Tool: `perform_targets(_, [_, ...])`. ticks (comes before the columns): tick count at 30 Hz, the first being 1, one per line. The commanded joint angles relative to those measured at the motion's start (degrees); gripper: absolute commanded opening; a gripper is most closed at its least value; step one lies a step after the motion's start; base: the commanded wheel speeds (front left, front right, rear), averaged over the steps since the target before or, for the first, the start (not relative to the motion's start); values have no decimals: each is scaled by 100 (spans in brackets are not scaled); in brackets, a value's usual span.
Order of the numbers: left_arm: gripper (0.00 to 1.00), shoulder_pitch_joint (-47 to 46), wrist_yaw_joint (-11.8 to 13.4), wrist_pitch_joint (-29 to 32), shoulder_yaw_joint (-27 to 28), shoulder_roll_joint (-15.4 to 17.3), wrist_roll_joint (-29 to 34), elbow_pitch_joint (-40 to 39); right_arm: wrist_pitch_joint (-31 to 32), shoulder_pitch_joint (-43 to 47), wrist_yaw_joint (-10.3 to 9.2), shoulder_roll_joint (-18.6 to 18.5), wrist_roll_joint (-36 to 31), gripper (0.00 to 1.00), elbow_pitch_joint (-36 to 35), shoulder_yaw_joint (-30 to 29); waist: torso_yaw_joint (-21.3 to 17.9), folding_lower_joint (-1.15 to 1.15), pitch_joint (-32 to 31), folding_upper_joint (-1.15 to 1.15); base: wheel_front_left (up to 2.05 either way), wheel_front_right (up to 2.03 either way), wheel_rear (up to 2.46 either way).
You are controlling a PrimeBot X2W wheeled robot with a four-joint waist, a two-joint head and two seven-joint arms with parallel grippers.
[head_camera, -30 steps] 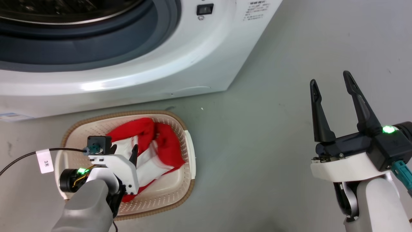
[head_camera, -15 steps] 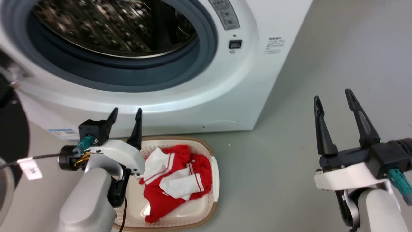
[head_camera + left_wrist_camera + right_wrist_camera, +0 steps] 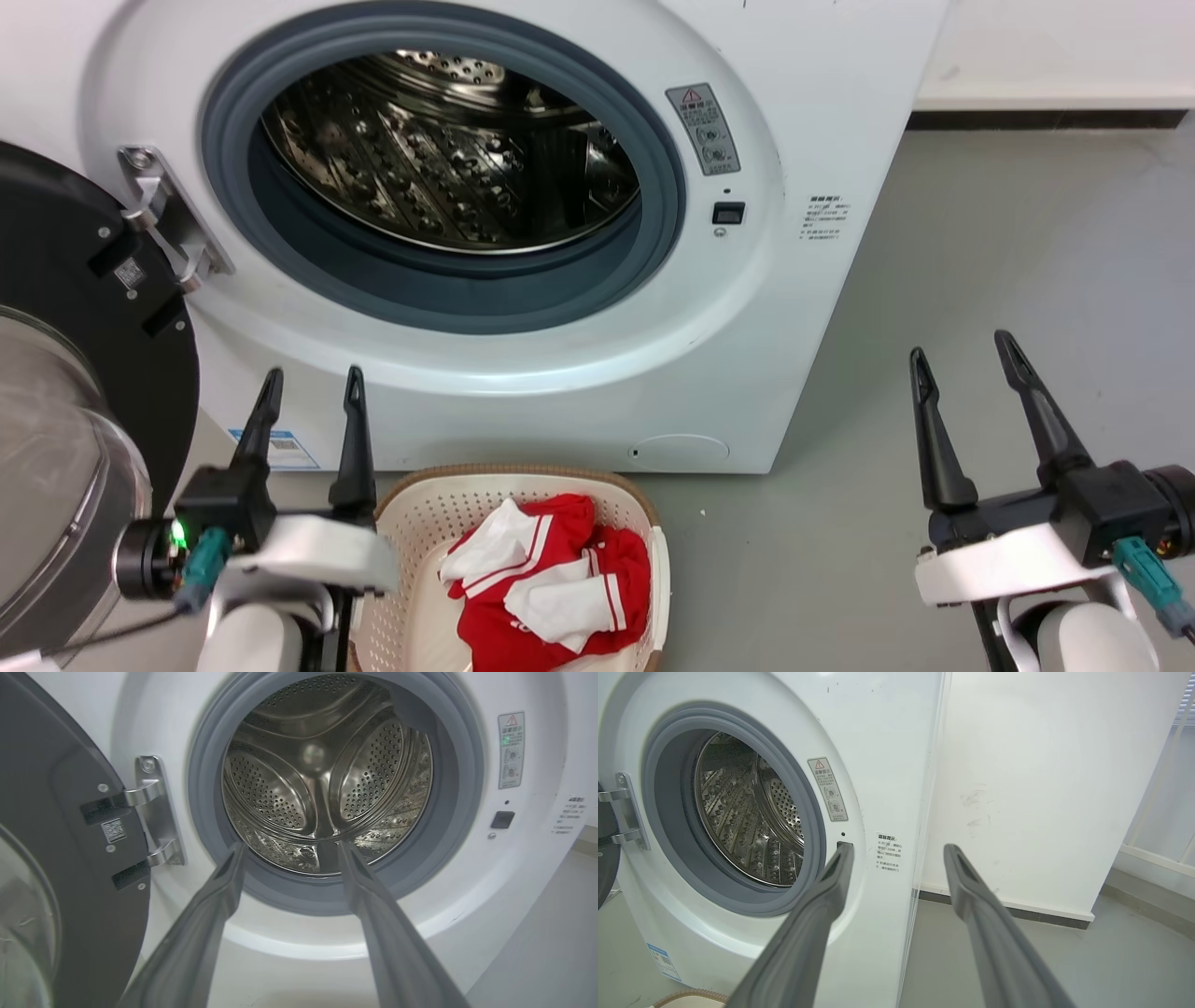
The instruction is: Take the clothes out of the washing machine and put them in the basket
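While the washing machine [image 3: 822, 103] stands with its black-rimmed door [image 3: 84, 280] swung wide to the robot's left, the perforated steel drum [image 3: 448, 159] lies exposed behind the grey gasket [image 3: 658, 187]. Its bare metal wall and ribs are visible in the left wrist view. The clothes [image 3: 551, 588], red with white panels and striped trim, lie crumpled in the basket [image 3: 411, 523]. They sit toward the basket's right wall. The basket stands on the grey floor [image 3: 1027, 261], just before the lower edge of the machine's front. The left gripper [image 3: 314, 373] hangs just beside the basket's left rim, its fingers spread and holding nothing, aimed at the porthole. The right gripper [image 3: 962, 345], likewise spread and empty, hangs over the floor. It is well apart from the basket and beyond the machine's right front corner.
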Motion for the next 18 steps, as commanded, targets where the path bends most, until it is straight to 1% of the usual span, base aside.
perform_targets(1, [100, 238, 29, -14, 72, -67, 136, -148, -9, 144, -6, 7, 50, 100, 8, -4, -2, 1, -135, 0, 0, 0, 0])
perform_targets(7, [100, 795, 88, -14, 205, -265, 511, -472, -9, 364, -6, 7, 121, 100, 39, -2, -50, 1, -316, 0, 0, 0, 0])
perform_targets(9, [100, 899, 53, -14, 224, -340, 559, -502, -10, 411, -6, 7, 134, 100, 50, 6, -70, 1, -347, 0, 0, 0, 0])
perform_targets(18, [100, 1066, -17, -14, 327, -426, 817, -603, -9, 426, -6, 6, 194, 100, 85, 1, -133, 1, -413, 0, 0, 0, 0])
